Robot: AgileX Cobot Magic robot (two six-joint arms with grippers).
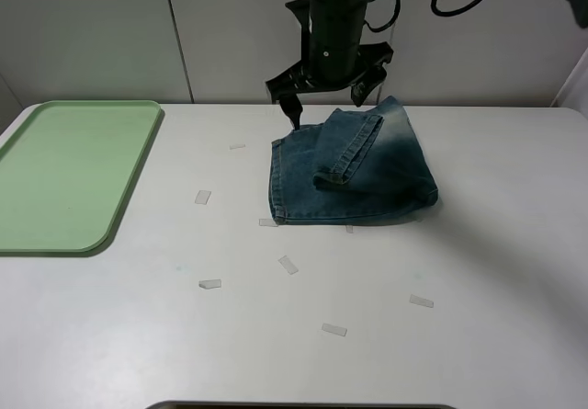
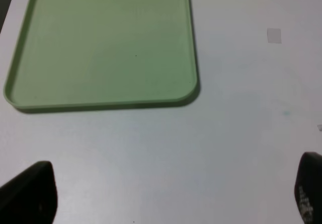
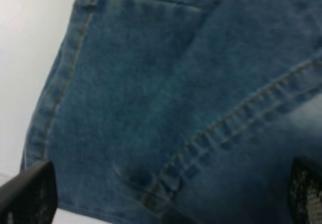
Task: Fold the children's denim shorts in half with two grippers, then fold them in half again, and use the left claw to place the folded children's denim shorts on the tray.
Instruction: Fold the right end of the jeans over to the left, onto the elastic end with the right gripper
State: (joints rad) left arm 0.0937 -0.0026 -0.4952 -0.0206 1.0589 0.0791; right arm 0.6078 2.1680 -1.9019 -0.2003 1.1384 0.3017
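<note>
This looks like a robotics lab test bench: a plain white table (image 1: 478, 335) dotted with small tape strips (image 1: 288, 264), white wall panels (image 1: 92, 32) behind, and a black cabled robot arm (image 1: 331, 23) overhead.

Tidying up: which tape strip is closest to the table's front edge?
The tape strip lowest in the high view, forward of the shorts; all others lie farther back.

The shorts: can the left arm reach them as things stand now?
Probably yes: its open jaws are by the tray, only flat tape strips lie between, though the right arm above the shorts might crowd it.
</note>
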